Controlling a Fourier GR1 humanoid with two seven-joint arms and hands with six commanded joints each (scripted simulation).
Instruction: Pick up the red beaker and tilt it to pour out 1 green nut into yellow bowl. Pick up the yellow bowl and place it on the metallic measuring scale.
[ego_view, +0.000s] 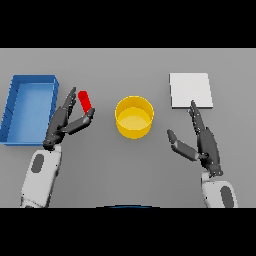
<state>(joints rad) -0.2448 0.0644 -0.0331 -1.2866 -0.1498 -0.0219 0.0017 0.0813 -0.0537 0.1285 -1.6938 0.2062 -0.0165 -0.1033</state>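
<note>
Sitting nearest, on the right: right robot hand (204, 144), fingers straight and spread, thumb out, holding nothing. Hovering a bit further back on the left: left robot hand (67, 121), fingers and thumb apart, just beside the small red cylindrical beaker (85, 101), looking tilted; contact hard to tell. Resting mid grey table (128, 65): round yellow bowl (134, 117), between both hands. Lying further back: flat pale square measuring scale (190, 90) right, blue rectangular open bin (29, 109) far left.
</note>
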